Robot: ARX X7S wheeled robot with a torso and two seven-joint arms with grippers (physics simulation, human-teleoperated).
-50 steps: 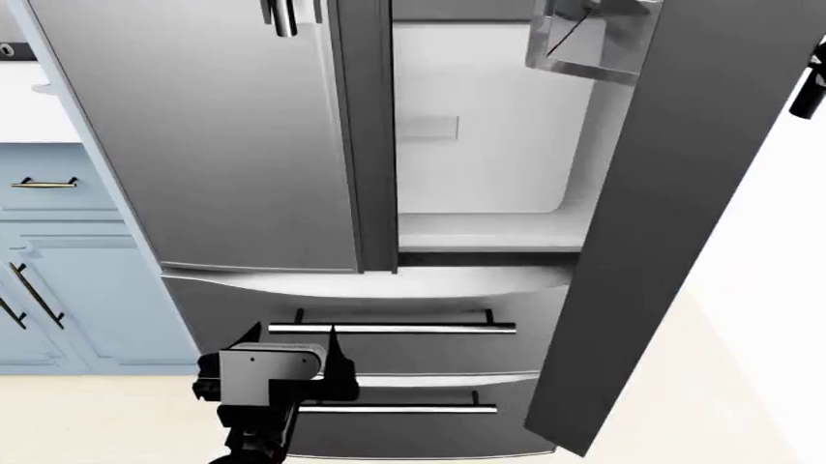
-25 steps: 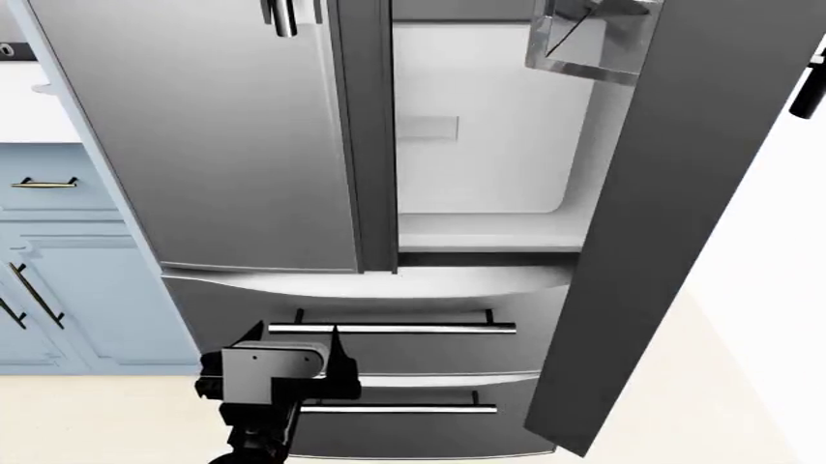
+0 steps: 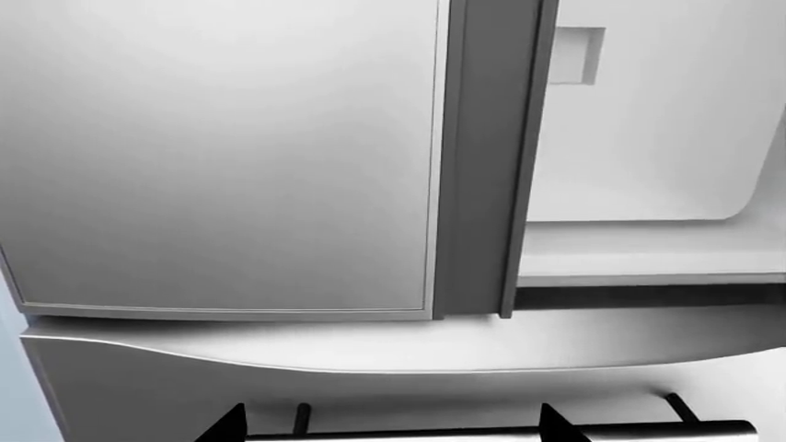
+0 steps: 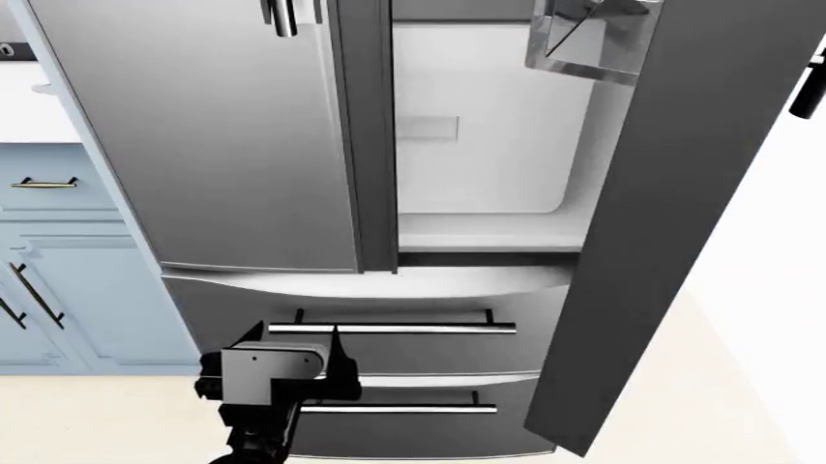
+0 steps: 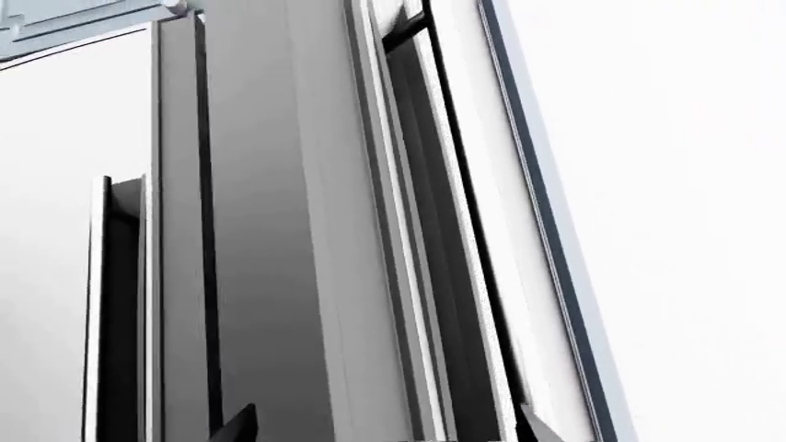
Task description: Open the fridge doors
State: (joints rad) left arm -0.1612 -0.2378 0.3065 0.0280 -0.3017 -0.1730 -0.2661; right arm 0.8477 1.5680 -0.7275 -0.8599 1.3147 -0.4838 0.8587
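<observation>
The left gripper [image 4: 339, 372] has not shifted since a moment ago, low before the drawers [image 4: 387, 329]; whether it is open or closed I cannot tell. The left door [image 4: 207, 135] stays closed, while the right door [image 4: 671, 222] hangs swung wide, the white interior [image 4: 478, 135] exposed between them.

Colours: steel, white, pale blue.
Fridge doors [image 4: 220, 135] brushed silver-grey, dark handles; fridge interior [image 4: 478, 126] white; cabinets [image 4: 52, 280] light blue; left end effector [image 4: 265, 372] black and grey.
</observation>
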